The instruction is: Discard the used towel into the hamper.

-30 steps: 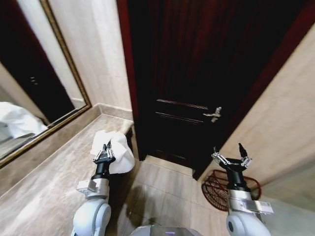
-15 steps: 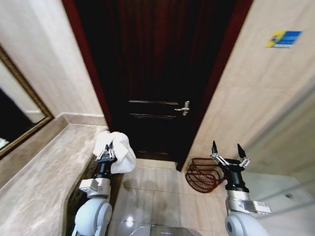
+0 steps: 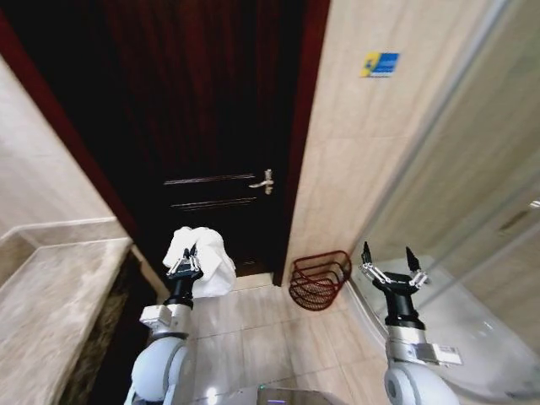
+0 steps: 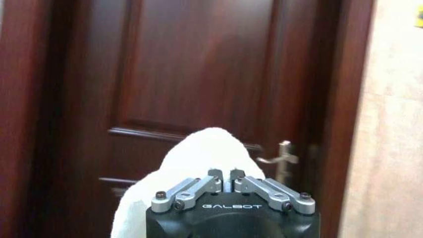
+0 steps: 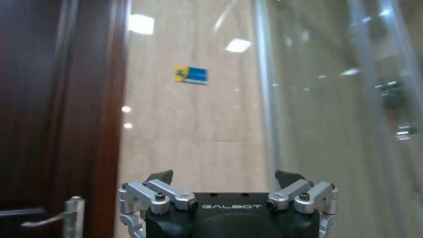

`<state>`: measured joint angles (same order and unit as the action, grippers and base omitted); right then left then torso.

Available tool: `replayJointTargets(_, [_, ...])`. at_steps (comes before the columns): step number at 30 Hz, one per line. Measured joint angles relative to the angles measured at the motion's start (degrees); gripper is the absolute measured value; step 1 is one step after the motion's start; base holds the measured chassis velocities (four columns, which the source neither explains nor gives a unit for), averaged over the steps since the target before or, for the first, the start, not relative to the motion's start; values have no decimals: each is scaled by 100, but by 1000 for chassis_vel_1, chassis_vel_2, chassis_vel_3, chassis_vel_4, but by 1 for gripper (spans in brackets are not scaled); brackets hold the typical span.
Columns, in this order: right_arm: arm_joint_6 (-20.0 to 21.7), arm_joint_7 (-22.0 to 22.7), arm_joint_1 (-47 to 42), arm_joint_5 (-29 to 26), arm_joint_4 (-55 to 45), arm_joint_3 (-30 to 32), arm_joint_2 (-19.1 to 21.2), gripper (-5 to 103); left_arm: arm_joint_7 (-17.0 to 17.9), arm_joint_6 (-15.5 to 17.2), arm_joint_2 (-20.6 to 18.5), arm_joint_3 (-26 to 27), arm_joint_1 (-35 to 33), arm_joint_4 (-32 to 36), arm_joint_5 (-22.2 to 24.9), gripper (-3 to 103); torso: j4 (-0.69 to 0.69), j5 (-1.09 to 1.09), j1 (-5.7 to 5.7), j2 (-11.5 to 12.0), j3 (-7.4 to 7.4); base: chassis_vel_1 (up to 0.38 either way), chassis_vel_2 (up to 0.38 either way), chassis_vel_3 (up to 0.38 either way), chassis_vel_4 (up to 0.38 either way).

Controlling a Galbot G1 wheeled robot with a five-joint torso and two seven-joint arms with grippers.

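We hold the crumpled white cloth towel pinched in our left hand, raised before the dark wooden door. It looks soft, light and floppy, so a bunched-fold grip suits it. Our right hand hangs spread and empty. The round reddish-brown wire hamper sits on the tiled floor against the beige wall.

Left gripper fingers closed on white towel, dark door beyond

There are one white towel, one wire hamper, one dark door, two grippers: the left gripper, the right gripper.
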<state>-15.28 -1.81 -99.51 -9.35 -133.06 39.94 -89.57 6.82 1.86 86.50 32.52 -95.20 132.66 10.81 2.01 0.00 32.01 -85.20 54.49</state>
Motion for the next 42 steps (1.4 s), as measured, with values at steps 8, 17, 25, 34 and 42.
replayJointTargets(8, [0,12,0,8,10,1,-16,100,-4,0,-40,0,23,-36,4,5,1,0,0,0,0,-117,-128,-128,-127])
replayJointTargets(17, [-12,15,-13,11,22,4,-25,100,-6,-4,-30,-19,36,-88,5,5,1,0,0,0,0,-111,-127,-130,-119])
replayJointTargets(25, [-46,15,-29,14,84,48,-31,100,-11,-10,-71,-106,149,-295,6,5,0,1,0,-1,0,-126,-126,-125,-123])
replayJointTargets(34, [-90,15,-68,122,219,99,-93,100,-145,-230,-284,-323,514,-846,164,5,-2,1,0,-1,0,-117,-124,-117,-118])
replayJointTargets(42, [-154,66,-97,366,432,132,-216,100,-254,-455,-535,-794,1234,-1715,216,5,1,0,0,-1,0,-16,-21,-19,-13])
